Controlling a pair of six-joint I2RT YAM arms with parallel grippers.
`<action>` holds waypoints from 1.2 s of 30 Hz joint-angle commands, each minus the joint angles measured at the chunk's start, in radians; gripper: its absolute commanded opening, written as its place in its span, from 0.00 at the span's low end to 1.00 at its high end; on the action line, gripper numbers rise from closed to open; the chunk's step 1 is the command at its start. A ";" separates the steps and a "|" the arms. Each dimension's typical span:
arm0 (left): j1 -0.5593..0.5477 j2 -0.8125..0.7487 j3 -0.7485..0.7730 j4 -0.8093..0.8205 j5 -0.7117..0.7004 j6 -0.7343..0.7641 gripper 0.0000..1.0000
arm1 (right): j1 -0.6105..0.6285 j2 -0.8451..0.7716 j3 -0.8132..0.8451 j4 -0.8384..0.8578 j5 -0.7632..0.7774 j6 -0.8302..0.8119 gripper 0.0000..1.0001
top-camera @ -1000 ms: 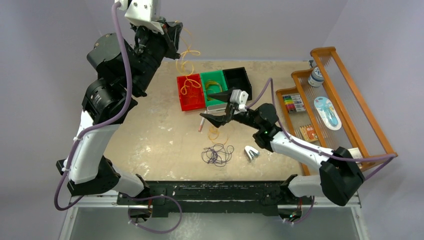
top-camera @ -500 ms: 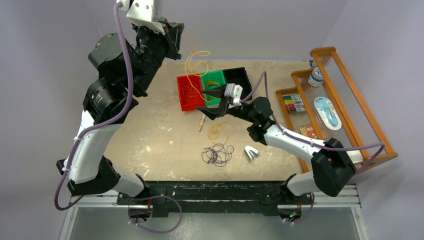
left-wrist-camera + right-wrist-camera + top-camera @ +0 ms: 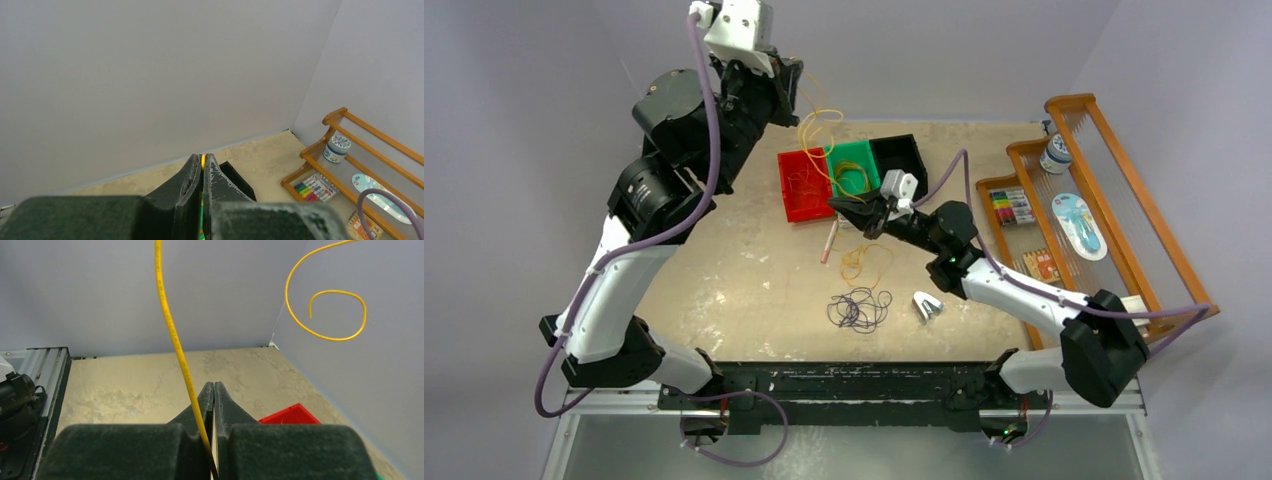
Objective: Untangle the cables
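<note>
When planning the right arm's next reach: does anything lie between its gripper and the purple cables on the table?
Yes: a yellow-orange cable loop lies on the table between the right gripper and the purple cables. That gripper is also shut on a hanging yellow cable.

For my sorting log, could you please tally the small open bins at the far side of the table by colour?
Red bin: 1
Green bin: 1
Black bin: 1
Total: 3
</note>
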 commanded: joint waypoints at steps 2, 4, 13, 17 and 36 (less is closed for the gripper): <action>0.001 -0.006 -0.067 0.015 -0.004 -0.051 0.00 | 0.003 -0.100 -0.042 -0.064 0.109 0.044 0.00; 0.002 0.008 -0.091 0.008 0.005 -0.068 0.00 | 0.003 -0.128 -0.065 -0.092 0.164 0.072 0.00; 0.079 0.103 -0.174 0.006 0.130 -0.169 0.00 | -0.022 -0.188 -0.058 -0.309 0.361 0.172 0.00; 0.170 0.119 -0.256 0.061 0.239 -0.227 0.00 | -0.078 -0.197 -0.032 -0.382 0.353 0.219 0.00; 0.349 0.317 -0.404 0.196 0.469 -0.311 0.00 | -0.309 -0.098 0.063 -0.489 0.213 0.298 0.00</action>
